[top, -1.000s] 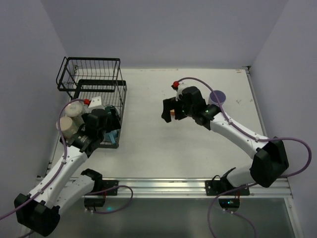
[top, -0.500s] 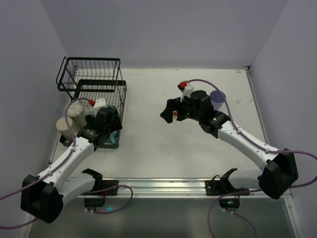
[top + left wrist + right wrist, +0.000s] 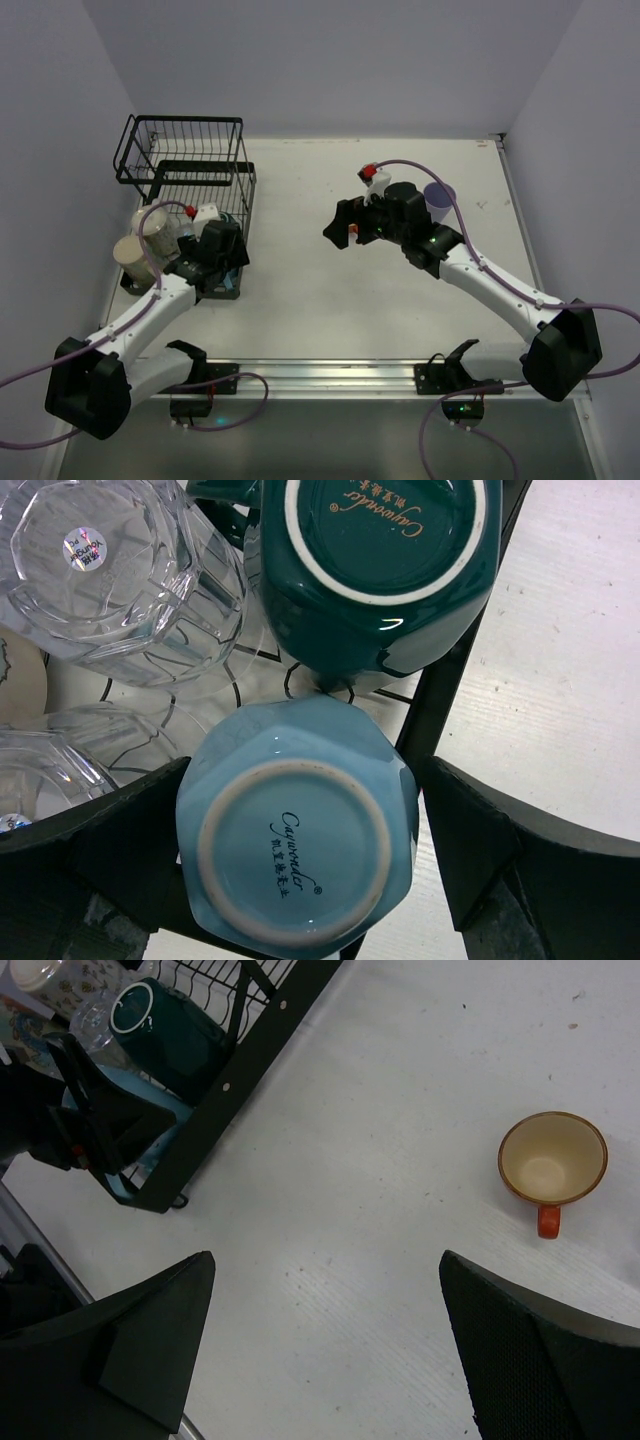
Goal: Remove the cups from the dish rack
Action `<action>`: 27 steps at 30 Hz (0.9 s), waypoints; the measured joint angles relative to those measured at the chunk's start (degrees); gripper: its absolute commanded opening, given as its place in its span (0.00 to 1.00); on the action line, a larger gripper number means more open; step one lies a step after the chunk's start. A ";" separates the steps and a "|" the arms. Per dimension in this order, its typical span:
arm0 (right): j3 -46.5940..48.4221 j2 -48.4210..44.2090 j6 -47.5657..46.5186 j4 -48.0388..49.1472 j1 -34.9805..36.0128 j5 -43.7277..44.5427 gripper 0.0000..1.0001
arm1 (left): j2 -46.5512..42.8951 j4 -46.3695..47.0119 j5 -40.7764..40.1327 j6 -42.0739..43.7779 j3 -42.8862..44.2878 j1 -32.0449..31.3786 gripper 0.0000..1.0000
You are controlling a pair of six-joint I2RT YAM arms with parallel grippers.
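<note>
Left arm (image 3: pixel 150 312) has shifted over the dish rack (image 3: pixel 185 150), its fingers (image 3: pixel 482 852) spread either side of the light blue mug (image 3: pixel 297 865).

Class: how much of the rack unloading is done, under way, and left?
Done: the orange cup and lavender tumbler stand on the table. In hand: nothing gripped; the open left gripper straddles the light blue cup. Left: that cup, the teal mug and the glasses in the rack.

A robotics lab test bench rather than a home kitchen. A white table (image 3: pixel 300 310) is boxed in by plain pale walls (image 3: pixel 330 60). Along the bottom of the frame, a metal rail (image 3: pixel 330 372) anchors a left robot arm (image 3: pixel 150 310) and a right robot arm (image 3: pixel 490 285), both trailing purple cables (image 3: pixel 405 161). A black dish rack (image 3: pixel 200 168) sits at upper left.
</note>
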 measured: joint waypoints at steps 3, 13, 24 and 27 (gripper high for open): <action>0.00 0.13 0.00 0.00 0.00 -0.07 0.96 | 0.42 0.63 -0.20 0.04 0.00 0.00 0.85; 0.00 0.20 0.02 0.00 0.00 -0.17 0.95 | -1.11 1.44 -0.04 0.02 -1.07 0.26 0.31; -0.63 0.09 6.21 4.79 0.55 -6.64 0.96 | -6.75 -1.79 2.27 0.76 0.92 0.28 0.13; -3.04 -0.42 10.45 9.44 0.92 -9.29 0.96 | -9.88 -3.43 3.21 0.90 3.02 0.37 0.11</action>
